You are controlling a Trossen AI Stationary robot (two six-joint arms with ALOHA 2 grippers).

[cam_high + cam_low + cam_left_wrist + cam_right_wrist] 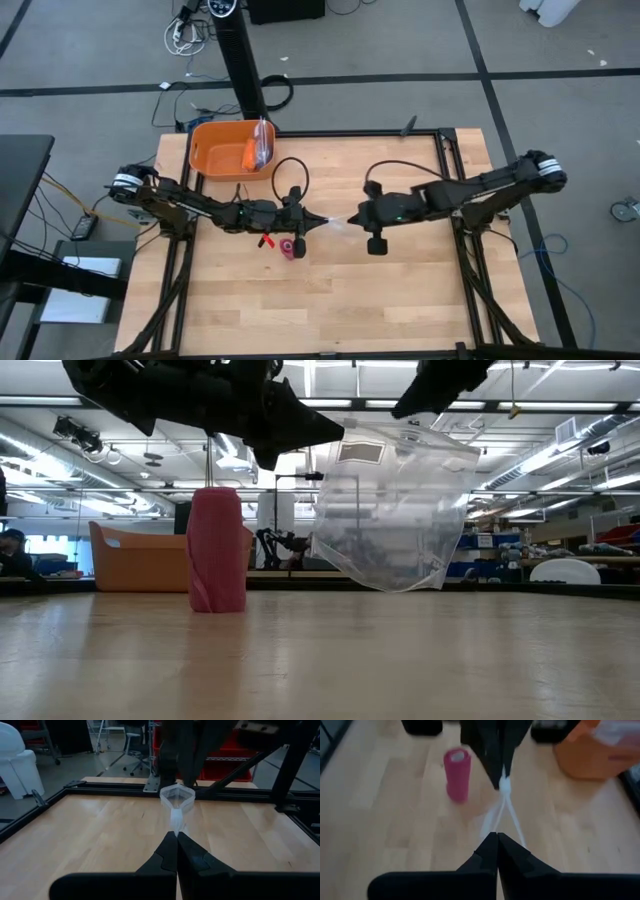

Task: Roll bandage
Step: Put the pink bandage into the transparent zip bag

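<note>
The bandage (289, 247) is a magenta-pink compact roll standing on its end on the wooden table, also seen in the low view (217, 548) and the right wrist view (457, 772). No gripper touches it. Just beyond it, above the table's middle, a clear crinkled plastic bag (395, 510) hangs from my left gripper. My left gripper (312, 222) is shut on one end of the bag's top, and my right gripper (352, 216) is shut on nothing, facing it. My left gripper pinches the bag's top edge (176, 822) between its two fingertips, coming nearly level from the table's left. The plastic is gathered into a narrow strip there. The bag hangs below the fingers, off the table. My right gripper holds nothing between its fingertips, slanting down from the table's right. From the left gripper the plastic runs in thin strands past the right fingers.
An orange plastic tub (215, 150) stands at the table's far left with an orange and a clear packet in it. A small red thing (266, 240) is on my left arm, above the table. A black frame (445, 135) edges the table. Bare wood lies toward the near edge.
</note>
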